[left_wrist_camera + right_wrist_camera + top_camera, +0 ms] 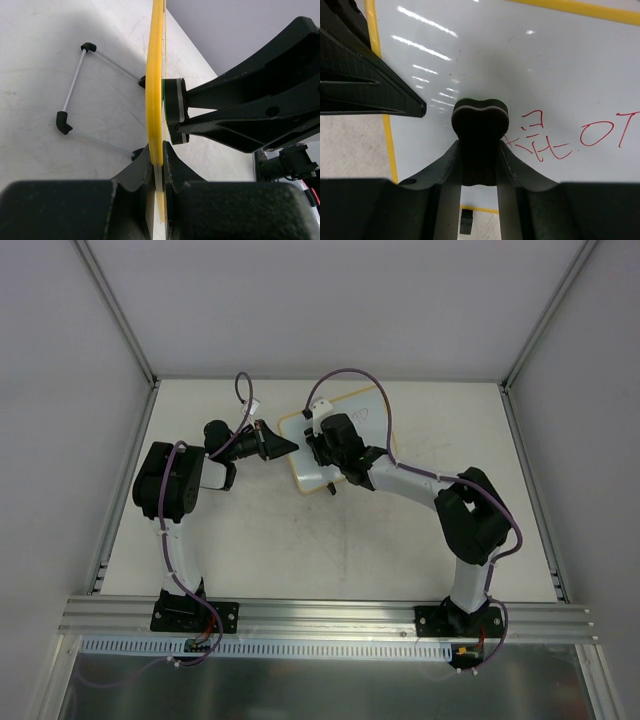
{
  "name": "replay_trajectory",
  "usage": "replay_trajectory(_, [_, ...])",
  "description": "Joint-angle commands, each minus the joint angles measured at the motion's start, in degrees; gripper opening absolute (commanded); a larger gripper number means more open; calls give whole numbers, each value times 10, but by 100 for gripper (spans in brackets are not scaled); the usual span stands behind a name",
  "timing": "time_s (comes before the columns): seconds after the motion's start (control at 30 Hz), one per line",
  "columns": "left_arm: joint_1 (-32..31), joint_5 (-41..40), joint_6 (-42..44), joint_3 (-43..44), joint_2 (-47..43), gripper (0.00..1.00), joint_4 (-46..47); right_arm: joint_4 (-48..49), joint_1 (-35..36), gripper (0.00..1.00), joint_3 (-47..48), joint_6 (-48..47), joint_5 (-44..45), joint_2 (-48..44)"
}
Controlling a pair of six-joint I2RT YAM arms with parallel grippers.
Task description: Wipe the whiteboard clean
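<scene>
The whiteboard has a yellow rim and is held up over the table's back middle. In the right wrist view its white face carries red handwriting at the right. My left gripper is shut on the board's left edge; the left wrist view shows the yellow rim edge-on between its fingers. My right gripper is shut on a black eraser and presses it on the board just left of the writing. The eraser also shows in the left wrist view against the board.
A wire stand with black corner caps lies on the table beyond the board's back face. A black clip foot sticks out below the board's near edge. Grey walls enclose the table on three sides.
</scene>
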Motion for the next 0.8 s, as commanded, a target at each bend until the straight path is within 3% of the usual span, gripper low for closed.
replay_trajectory(0.0, [4,-1,53,17,10,0,127,24,6,0,35,-3,14,13])
replay_trajectory(0.37, [3,1,52,18,13,0,131,-29,24,0,24,38,15,27])
replay_trajectory(0.77, [3,4,51,19,14,0,132,-20,39,0,-99,108,21,-11])
